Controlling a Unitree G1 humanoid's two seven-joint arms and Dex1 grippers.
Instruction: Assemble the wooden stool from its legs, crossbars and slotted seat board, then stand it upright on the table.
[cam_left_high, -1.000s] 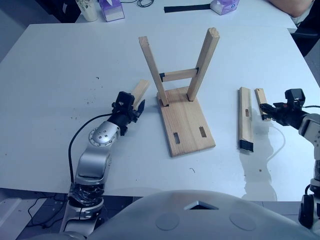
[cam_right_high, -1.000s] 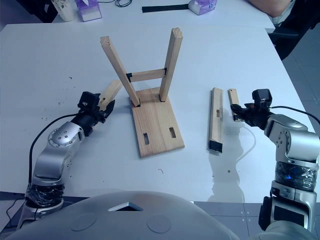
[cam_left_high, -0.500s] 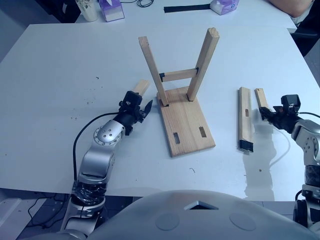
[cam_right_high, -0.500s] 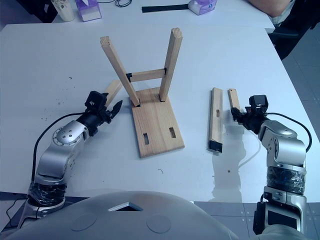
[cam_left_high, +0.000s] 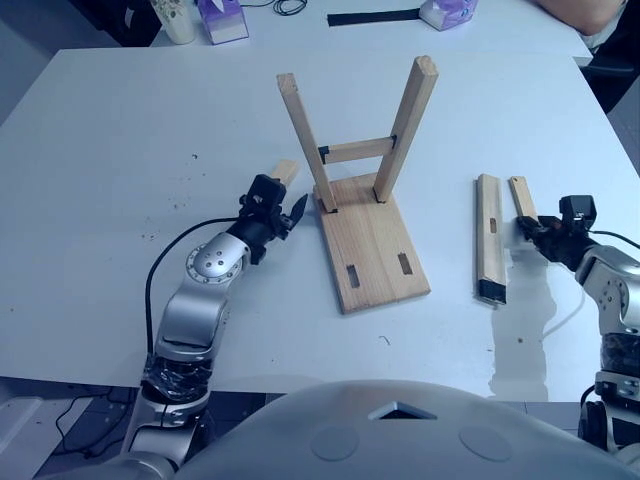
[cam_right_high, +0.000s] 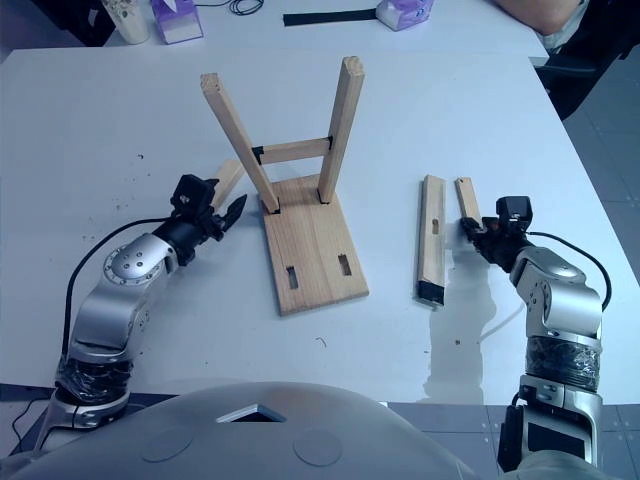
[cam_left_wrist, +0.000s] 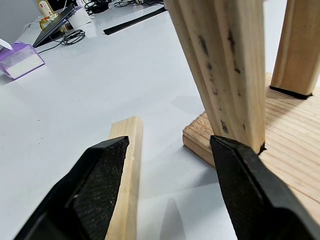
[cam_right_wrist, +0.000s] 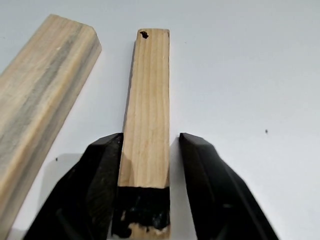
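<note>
The slotted seat board (cam_left_high: 372, 245) lies flat on the white table (cam_left_high: 120, 130). Two legs (cam_left_high: 306, 140) (cam_left_high: 405, 130) stand in its far slots, joined by a crossbar (cam_left_high: 358, 150). My left gripper (cam_left_high: 283, 206) (cam_left_wrist: 170, 145) is open just left of the board's far corner. One finger (cam_left_wrist: 95, 190) rests beside a loose wooden piece (cam_left_wrist: 125, 170) (cam_left_high: 285, 171). To the right lie a loose leg (cam_left_high: 488, 235) and a short crossbar (cam_left_high: 521, 196) (cam_right_wrist: 147, 115). My right gripper (cam_left_high: 536, 227) (cam_right_wrist: 150, 140) is closing, its fingers on either side of that crossbar's black-tipped near end.
Two purple tissue boxes (cam_left_high: 222, 18) (cam_left_high: 448, 12), a cup (cam_left_high: 175, 18) and a black strap (cam_left_high: 375, 16) sit on the table behind. A thin cable (cam_left_high: 562, 298) loops near the right arm. Bare tabletop spreads left and front.
My left gripper has moved forward and right, closer to the standing leg and the board's corner. My right arm has shifted in nearer, and its fingers now straddle the short crossbar's end.
</note>
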